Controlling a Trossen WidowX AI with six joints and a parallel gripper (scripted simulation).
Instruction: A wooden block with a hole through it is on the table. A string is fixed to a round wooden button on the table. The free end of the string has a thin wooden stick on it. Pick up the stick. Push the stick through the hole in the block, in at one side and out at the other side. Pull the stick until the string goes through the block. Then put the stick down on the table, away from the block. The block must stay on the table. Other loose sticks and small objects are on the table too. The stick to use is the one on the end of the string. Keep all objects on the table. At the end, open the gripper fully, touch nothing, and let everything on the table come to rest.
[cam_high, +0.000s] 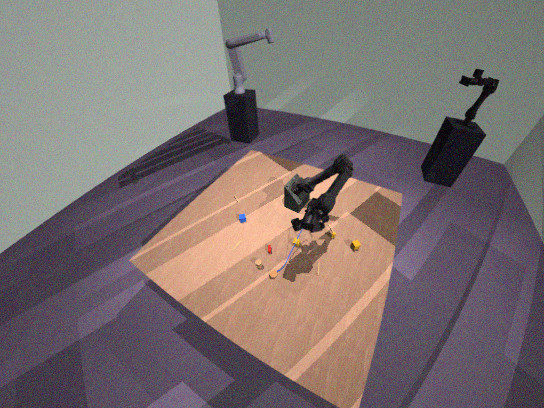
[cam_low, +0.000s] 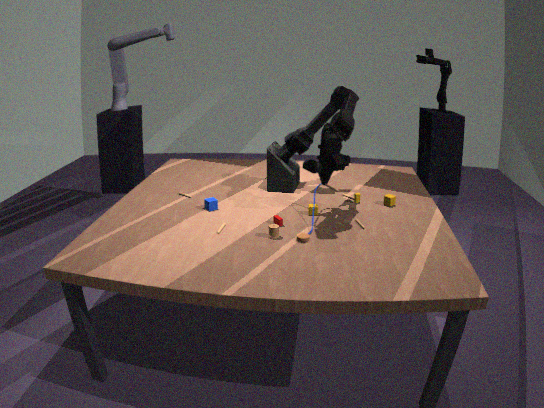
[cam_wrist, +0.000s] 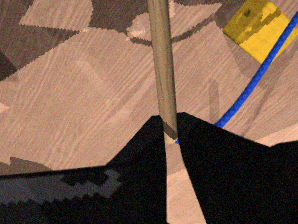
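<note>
My gripper (cam_low: 324, 183) (cam_wrist: 168, 123) is shut on one end of the thin wooden stick (cam_wrist: 162, 60), above the table. The stick points away from the fingers. The blue string (cam_high: 291, 254) (cam_low: 313, 212) (cam_wrist: 248, 90) rises from the round wooden button (cam_high: 273, 274) (cam_low: 303, 238) to the fingertips. The yellow block (cam_high: 296, 242) (cam_low: 313, 210) (cam_wrist: 260, 31) stands on the table, clear of the stick; a dark spot like a hole shows on it in the wrist view. The string passes in front of it, not visibly through it.
A red block (cam_high: 270, 249) (cam_low: 278, 220) and a wooden cylinder (cam_high: 258, 263) (cam_low: 273, 231) lie near the button. A blue cube (cam_high: 242, 218) (cam_low: 211, 204), a yellow cube (cam_high: 355, 245) (cam_low: 389, 200), a small yellow piece (cam_high: 333, 234) (cam_low: 357, 198) and several loose sticks lie around.
</note>
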